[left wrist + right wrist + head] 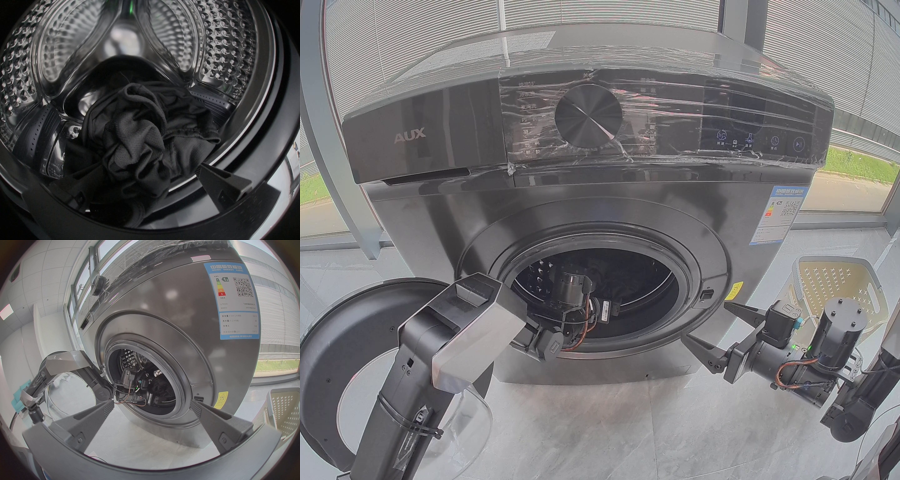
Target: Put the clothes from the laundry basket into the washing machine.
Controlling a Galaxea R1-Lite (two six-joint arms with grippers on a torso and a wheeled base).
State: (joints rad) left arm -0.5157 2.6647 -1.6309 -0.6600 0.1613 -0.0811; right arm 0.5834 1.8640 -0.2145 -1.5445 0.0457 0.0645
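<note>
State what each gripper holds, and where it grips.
Nothing: left gripper open in the drum, black clothes loose between its fingers; right gripper open, empty.

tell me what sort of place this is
Likely a laundry test area in a lab or showroom: a front-load washer with film on its panel, a basket beside it, tiled floor and big windows.

Pale grey glossy tile floor (pixel 600 425), daylight reflecting off it. Full-height windows (pixel 862 125) along the far side and to the right, with a building's ribbed cladding visible outside. Slanted grey frame post (pixel 337 187) at left. Outside: grass strip (pixel 859 165) and a paved path (pixel 844 194). Right wrist view: white tiled ceiling (pixel 47 268), one lit panel (pixel 6 311), plain white wall (pixel 18 358).
</note>
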